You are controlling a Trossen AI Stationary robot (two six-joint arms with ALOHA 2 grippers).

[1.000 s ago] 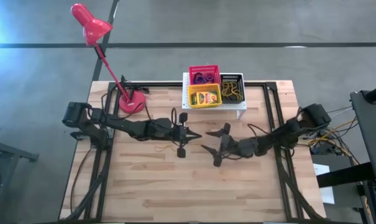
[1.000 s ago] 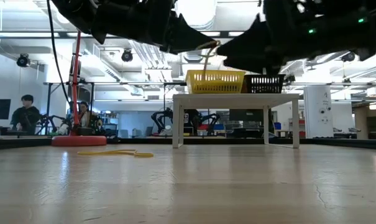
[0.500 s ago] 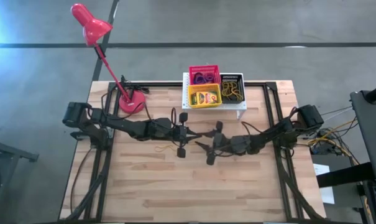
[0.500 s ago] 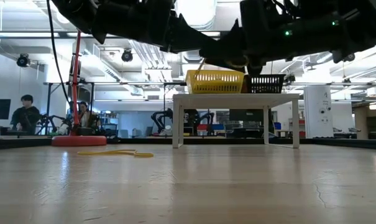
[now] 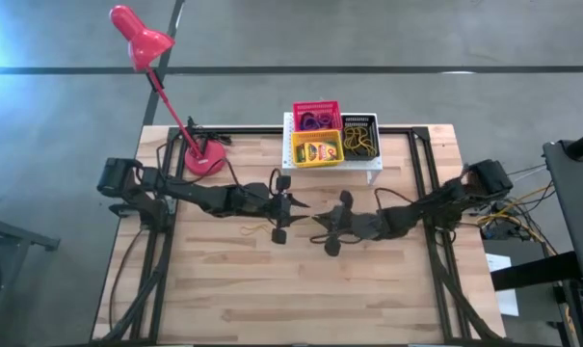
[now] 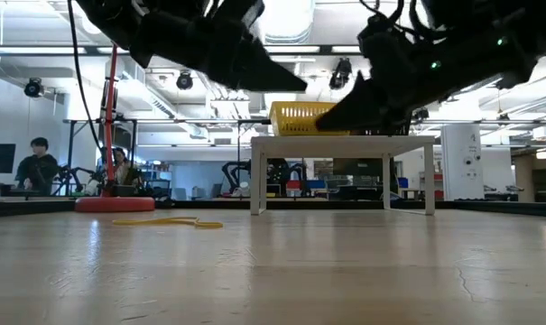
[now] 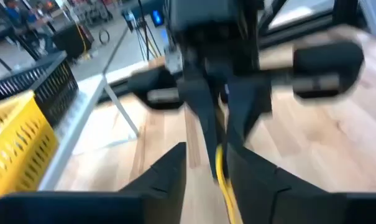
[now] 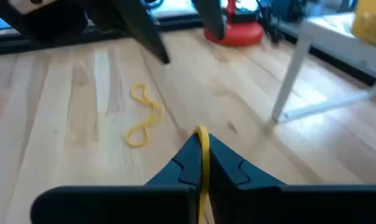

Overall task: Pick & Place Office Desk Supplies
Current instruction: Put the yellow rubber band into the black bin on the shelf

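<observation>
- Our right gripper (image 8: 201,163), spread a second ago, has now pressed together on a yellow elastic loop (image 8: 202,144), pinching it above mid-table.
- Our left gripper (image 5: 297,205), shut on that loop until now, has parted its fingers and sits just beside the right one; we judge this a handover to the right arm.
- A second yellow loop (image 8: 143,116) lies on the table (image 5: 233,289) under the left arm.
- On the white shelf (image 5: 373,165), the yellow basket (image 5: 317,150) holds a crayon box, the pink-red basket (image 5: 316,119) purple loops, and the black basket (image 5: 360,137) yellow and dark loops.
- The black basket looks the likely destination.
</observation>
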